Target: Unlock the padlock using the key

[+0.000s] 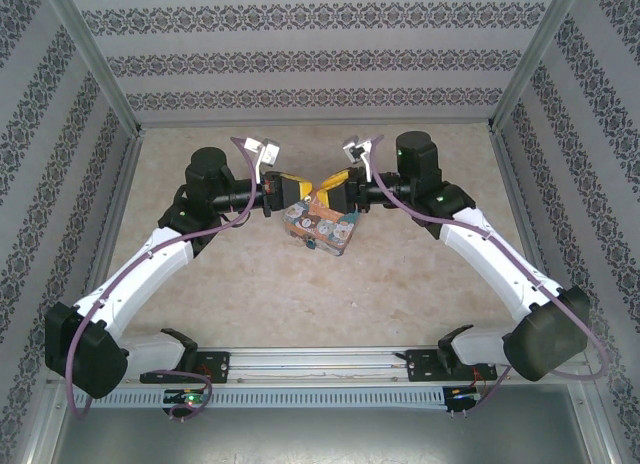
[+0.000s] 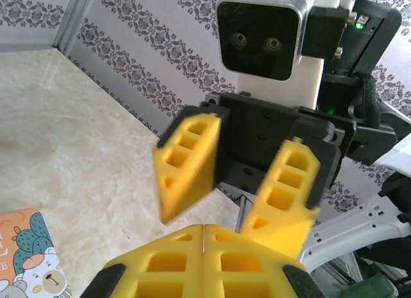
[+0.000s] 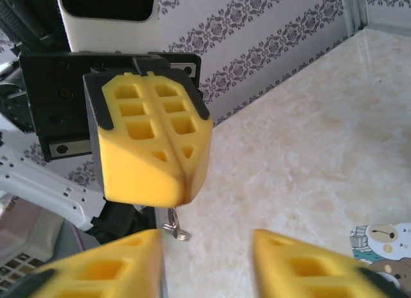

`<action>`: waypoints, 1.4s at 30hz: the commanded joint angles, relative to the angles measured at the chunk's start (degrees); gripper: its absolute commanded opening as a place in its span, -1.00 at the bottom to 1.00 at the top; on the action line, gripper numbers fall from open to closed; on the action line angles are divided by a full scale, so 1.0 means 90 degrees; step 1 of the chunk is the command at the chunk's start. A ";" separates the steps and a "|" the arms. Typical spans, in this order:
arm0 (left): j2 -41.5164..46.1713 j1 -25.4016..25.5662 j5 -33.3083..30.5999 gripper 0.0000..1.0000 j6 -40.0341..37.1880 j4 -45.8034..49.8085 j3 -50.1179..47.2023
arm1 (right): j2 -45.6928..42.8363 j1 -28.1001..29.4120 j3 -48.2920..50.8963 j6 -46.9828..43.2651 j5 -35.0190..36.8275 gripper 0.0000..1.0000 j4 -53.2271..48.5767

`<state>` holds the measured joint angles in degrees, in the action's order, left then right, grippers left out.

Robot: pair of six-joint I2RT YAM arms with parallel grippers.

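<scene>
My left gripper is shut, its yellow fingers pressed together. In the right wrist view it hangs facing me, and a small silvery key pokes out below its fingertips. My right gripper is open, blurred, with nothing between its fingers, close in front of the left one. From above, the left gripper and the right gripper meet tip to tip over the orange picture tin. A tiny dark teal spot at the tin's near edge looks like the padlock; its details are too small to tell.
The tin's corner lies low in the left wrist view and in the right wrist view. The marbled tabletop is walled by patterned panels on three sides, with metal posts at the back corners.
</scene>
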<state>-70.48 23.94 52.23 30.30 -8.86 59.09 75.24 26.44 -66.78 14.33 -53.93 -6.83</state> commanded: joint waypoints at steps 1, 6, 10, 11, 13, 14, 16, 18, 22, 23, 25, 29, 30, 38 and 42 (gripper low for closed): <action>0.0117 0.0049 -0.0180 -1.00 0.0041 -0.0459 -0.0006 | -0.0123 0.0002 0.0145 0.0595 -0.0415 0.02 0.0933; 0.0106 0.0052 -0.0295 -1.00 0.0036 -0.0490 0.0013 | 0.0016 0.0021 0.0159 0.0799 -0.0576 0.04 0.1092; 0.0070 0.0054 -0.0334 -1.00 0.0043 -0.0528 0.0031 | 0.0157 0.0132 0.0168 0.0917 -0.0610 -0.04 0.1267; 0.0068 0.0039 -0.0360 -1.00 0.0037 -0.0529 0.0036 | 0.0195 0.0156 0.0166 0.0937 -0.0604 -0.05 0.1276; 0.0084 0.0043 -0.0397 -1.00 0.0013 -0.0511 0.0052 | 0.0270 0.0185 0.0163 0.0970 -0.0591 -0.06 0.1303; 0.0086 0.0043 -0.0402 -1.00 -0.0003 -0.0495 0.0059 | 0.0301 0.0185 0.0156 0.0976 -0.0598 -0.06 0.1311; 0.0088 0.0043 -0.0427 -1.00 -0.0015 -0.0473 0.0074 | 0.0364 0.0204 0.0150 0.0980 -0.0614 -0.10 0.1330; 0.0081 0.0046 -0.0446 -1.00 -0.0008 -0.0461 0.0080 | 0.0404 0.0214 0.0139 0.0998 -0.0638 -0.13 0.1353; 0.0086 0.0037 -0.0554 -1.00 0.0031 -0.0480 0.0091 | 0.0475 0.0246 0.0151 0.1004 -0.0658 -0.25 0.1355; 0.0094 0.0042 -0.0564 -1.00 0.0040 -0.0489 0.0095 | 0.0490 0.0250 0.0155 0.1015 -0.0672 -0.29 0.1355; 0.0089 0.0040 -0.0597 -1.00 0.0041 -0.0490 0.0099 | 0.0542 0.0282 0.0145 0.1028 -0.0697 -0.35 0.1355; 0.0082 0.0037 -0.0655 -1.00 0.0012 -0.0427 0.0127 | 0.0594 0.0305 0.0121 0.1041 -0.0715 -0.46 0.1364; 0.0081 0.0044 -0.0666 -1.00 -0.0005 -0.0417 0.0141 | 0.0599 0.0304 0.0120 0.1035 -0.0717 -0.47 0.1364; 0.0048 0.0038 -0.0723 -1.00 -0.0013 -0.0420 0.0162 | 0.0617 0.0314 0.0131 0.1048 -0.0759 -0.85 0.1355; 0.0038 0.0040 -0.0711 -1.00 0.0067 -0.0518 0.0148 | 0.0604 0.0314 0.0159 0.1047 -0.0717 -0.98 0.1350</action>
<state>-70.50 23.94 46.22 30.46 -9.93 59.16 80.47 28.38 -65.91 24.08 -58.83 3.70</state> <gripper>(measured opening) 0.041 0.044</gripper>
